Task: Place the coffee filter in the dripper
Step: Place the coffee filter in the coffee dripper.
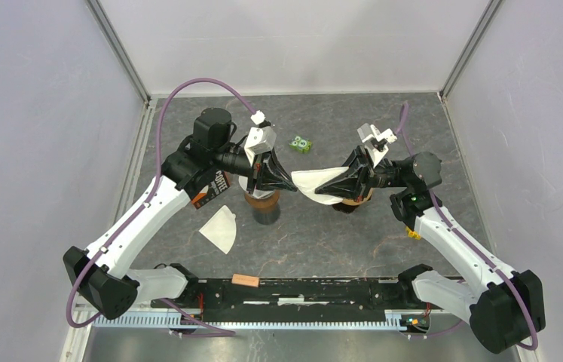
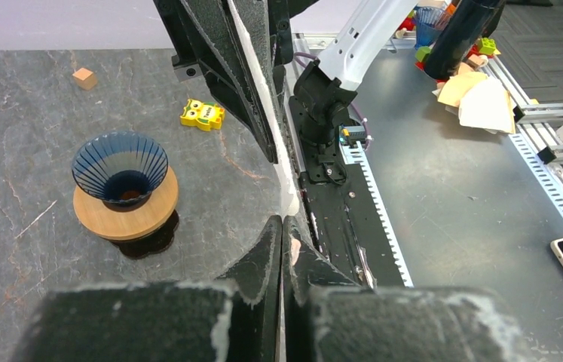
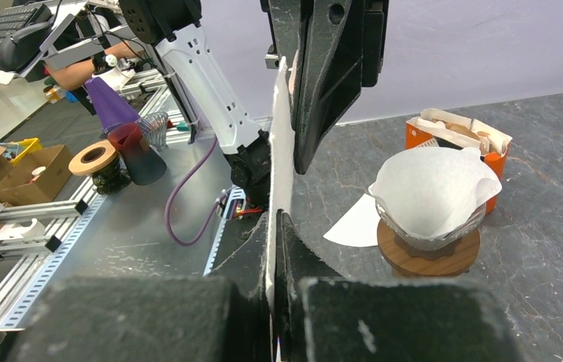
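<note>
Green toy (image 1: pixel 301 143), poss. Lego; wood block (image 1: pixel 246 280).

The top camera hangs high above the near edge, facing down and forward over the whole dark grey marbled worktop (image 1: pixel 323 249). The left wrist camera sits close behind the left pincer (image 2: pixel 282 226) and looks along its fingers toward the right side, past a blue ribbed cone dripper (image 2: pixel 120 170). The right wrist camera sits just as close behind the right pincer (image 3: pixel 272 219) and faces the opposite way, toward an orange cardboard box (image 3: pixel 417 137). Both wrist views share the white paper coffee filter (image 2: pixel 289 194) between the two pincers, and each shows the other's fingers close up. The top view takes all this in from far off.
</note>
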You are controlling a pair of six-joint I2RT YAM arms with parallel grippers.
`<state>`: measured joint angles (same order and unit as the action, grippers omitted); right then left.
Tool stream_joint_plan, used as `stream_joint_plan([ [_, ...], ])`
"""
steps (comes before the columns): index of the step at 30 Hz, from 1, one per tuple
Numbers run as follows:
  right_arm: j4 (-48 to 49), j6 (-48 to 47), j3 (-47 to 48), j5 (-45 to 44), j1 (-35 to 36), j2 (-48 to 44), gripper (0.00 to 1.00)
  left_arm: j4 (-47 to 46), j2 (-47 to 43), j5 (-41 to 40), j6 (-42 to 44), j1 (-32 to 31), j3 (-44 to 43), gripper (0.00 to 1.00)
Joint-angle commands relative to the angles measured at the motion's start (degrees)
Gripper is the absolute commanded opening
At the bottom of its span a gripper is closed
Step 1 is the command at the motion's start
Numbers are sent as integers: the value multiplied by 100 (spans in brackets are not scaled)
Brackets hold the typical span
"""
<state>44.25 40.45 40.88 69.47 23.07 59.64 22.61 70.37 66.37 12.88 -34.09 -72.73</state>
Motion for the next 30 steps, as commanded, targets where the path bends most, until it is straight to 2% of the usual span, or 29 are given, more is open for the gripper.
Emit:
stream_joint_plan([
  [1,-217,-284,99,-19,-27,-10,0,-224,-149,174,44,-10,39,2],
  [5,-954,-818,259,-154,-63,-6,1,-715,-225,316,-430,-10,318,2],
  [11,-997,-753,284,-223,-126,53,0,-785,-319,656,-505,-13,520,2],
  [15,-1017,-740,288,-259,-127,99,6,-886,-305,514,-509,-19,586,2],
  [17,-1016,-734,289,-266,-128,103,13,-987,-258,377,-565,-32,611,2],
  [20,-1036,-740,280,-292,-125,102,30,-1232,-216,219,-790,-67,682,2],
  [23,-1446,-1084,403,-360,-147,108,53,-1802,-169,49,-1431,-65,840,2],
  [24,-1837,-1319,551,-413,-180,106,61,-1860,-146,-62,-1562,-63,846,2],
  [26,-2808,-2117,922,-590,-272,75,69,-1774,-145,-324,-1629,-64,849,2],
  [30,-4984,-4081,1880,-1489,-378,-29,75,-1353,-172,-767,-1587,-63,787,2],
])
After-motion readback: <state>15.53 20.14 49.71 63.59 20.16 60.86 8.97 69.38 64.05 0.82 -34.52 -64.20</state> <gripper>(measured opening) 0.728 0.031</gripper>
